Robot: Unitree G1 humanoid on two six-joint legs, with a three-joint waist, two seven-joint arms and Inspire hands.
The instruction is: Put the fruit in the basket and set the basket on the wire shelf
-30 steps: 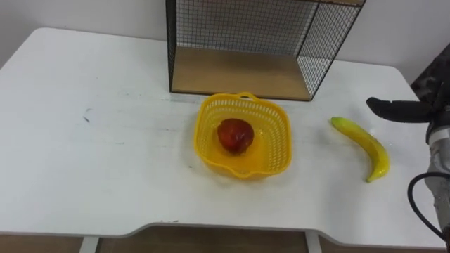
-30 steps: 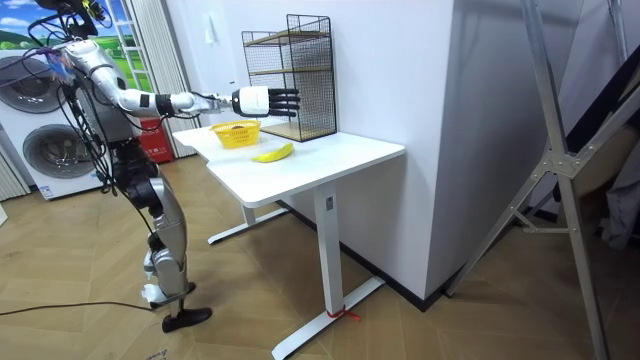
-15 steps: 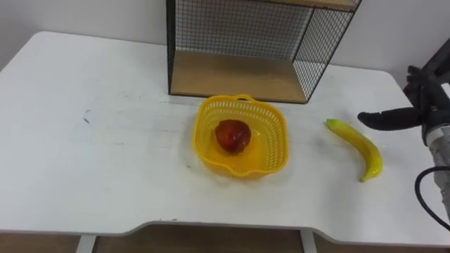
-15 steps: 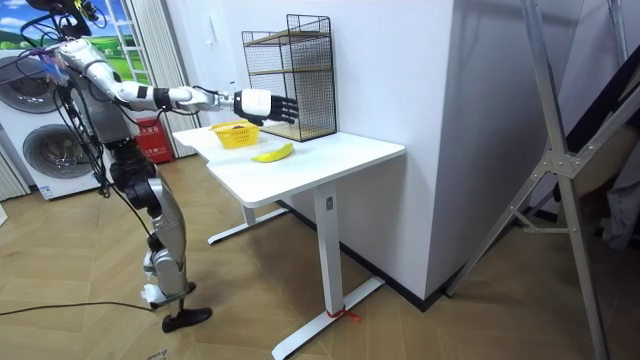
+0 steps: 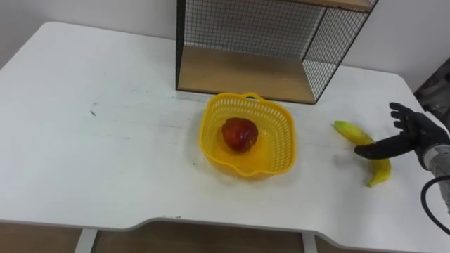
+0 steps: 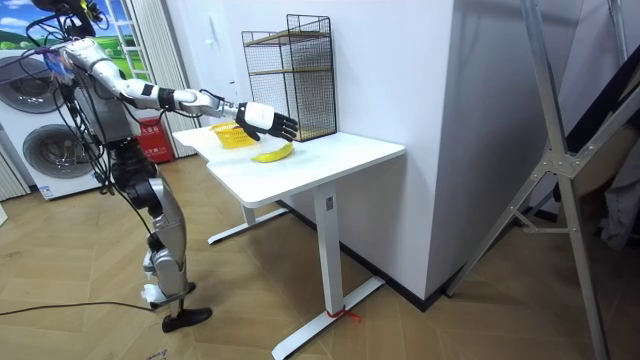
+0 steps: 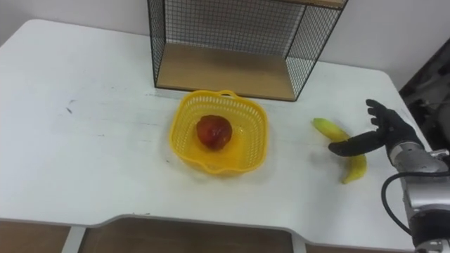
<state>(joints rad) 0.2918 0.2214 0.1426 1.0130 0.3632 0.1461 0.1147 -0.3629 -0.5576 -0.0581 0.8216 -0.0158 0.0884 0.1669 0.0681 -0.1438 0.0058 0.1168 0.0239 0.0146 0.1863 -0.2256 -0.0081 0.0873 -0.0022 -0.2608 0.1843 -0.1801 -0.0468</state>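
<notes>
The robot's right hand (image 5: 413,135) was held low over the right end of the white table (image 5: 105,161), with the arm coming in from the right edge. Its fingers were straight and spread apart, holding nothing, and the thumb pointed to the left across the middle of the banana (image 5: 349,131); it was not possible to tell if the thumb touched it. The banana lay on the table, well apart from the yellow basket (image 5: 247,100). The basket stood just in front of the wire shelf (image 5: 246,74) and contained one red fruit (image 5: 239,133) in its middle. The lower wooden board of the shelf carried nothing. The room view showed the robot standing upright at the table's end on the room view's left, the right arm stretched out over the table, with washing machines (image 6: 40,150) behind it.
</notes>
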